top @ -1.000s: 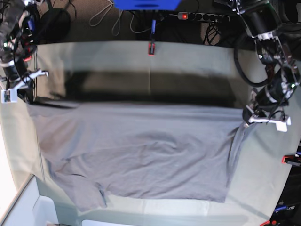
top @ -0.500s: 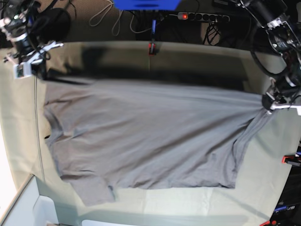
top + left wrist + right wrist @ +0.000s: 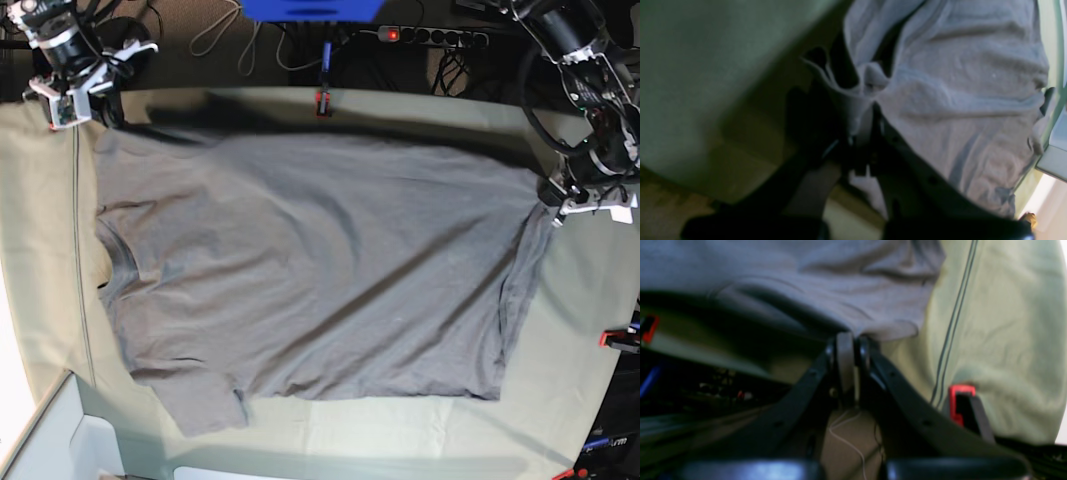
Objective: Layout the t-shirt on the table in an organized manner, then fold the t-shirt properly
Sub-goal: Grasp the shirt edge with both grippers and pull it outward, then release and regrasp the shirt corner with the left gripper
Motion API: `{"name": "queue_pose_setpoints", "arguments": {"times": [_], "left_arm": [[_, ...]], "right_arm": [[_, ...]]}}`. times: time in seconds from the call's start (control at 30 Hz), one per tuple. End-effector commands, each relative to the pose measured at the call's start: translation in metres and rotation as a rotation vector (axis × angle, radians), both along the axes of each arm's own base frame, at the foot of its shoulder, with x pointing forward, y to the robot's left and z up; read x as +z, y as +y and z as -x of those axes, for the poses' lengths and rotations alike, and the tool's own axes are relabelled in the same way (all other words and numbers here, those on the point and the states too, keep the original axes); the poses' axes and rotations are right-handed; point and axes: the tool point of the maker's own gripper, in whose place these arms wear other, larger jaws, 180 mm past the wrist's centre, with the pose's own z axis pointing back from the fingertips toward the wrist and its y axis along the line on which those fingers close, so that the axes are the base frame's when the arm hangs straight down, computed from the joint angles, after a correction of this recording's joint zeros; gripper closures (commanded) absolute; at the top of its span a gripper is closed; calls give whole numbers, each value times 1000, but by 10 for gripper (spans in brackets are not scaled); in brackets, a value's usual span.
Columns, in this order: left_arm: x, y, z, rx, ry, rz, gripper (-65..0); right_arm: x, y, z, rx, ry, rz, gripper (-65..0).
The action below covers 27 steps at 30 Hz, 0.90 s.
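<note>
The grey t-shirt lies spread wide over the table, one sleeve near the front left. At the far left corner my right gripper is shut on the shirt's edge; the right wrist view shows its tips pinching the t-shirt above the table. On the base view's right, my left gripper is shut on the shirt's other far corner. Up close, the left gripper has bunched t-shirt fabric clamped between its fingers, over the table.
Red clamps hold the table cloth at the far edge and the right edge, one showing close to the right gripper. A white box stands at the front left corner. A power strip and cables lie behind the table.
Both grippers have carried the shirt's held edge toward the far side of the table. The shirt has slid back with them and now lies flatter and more stretched out.
</note>
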Motion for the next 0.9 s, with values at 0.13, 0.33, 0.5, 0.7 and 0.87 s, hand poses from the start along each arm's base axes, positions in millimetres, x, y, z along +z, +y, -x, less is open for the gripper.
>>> {"name": "queue_pose_setpoints", "arguments": {"times": [0.13, 0.33, 0.5, 0.7, 0.87], "left_arm": [[11, 7, -6, 2, -32, -19, 0], [10, 6, -5, -2, -27, -14, 0], [13, 5, -3, -23, -12, -9, -125], [18, 5, 1, -54, 8, -6, -386], [21, 10, 14, -60, 21, -43, -376]], "right_arm": [[5, -2, 8, -4, -7, 2, 0], [4, -1, 7, -2, -9, -3, 0], [7, -2, 1, -4, -26, -1, 0], [7, -3, -1, -5, -30, 2, 0], [11, -3, -8, -7, -50, 4, 0]]}}
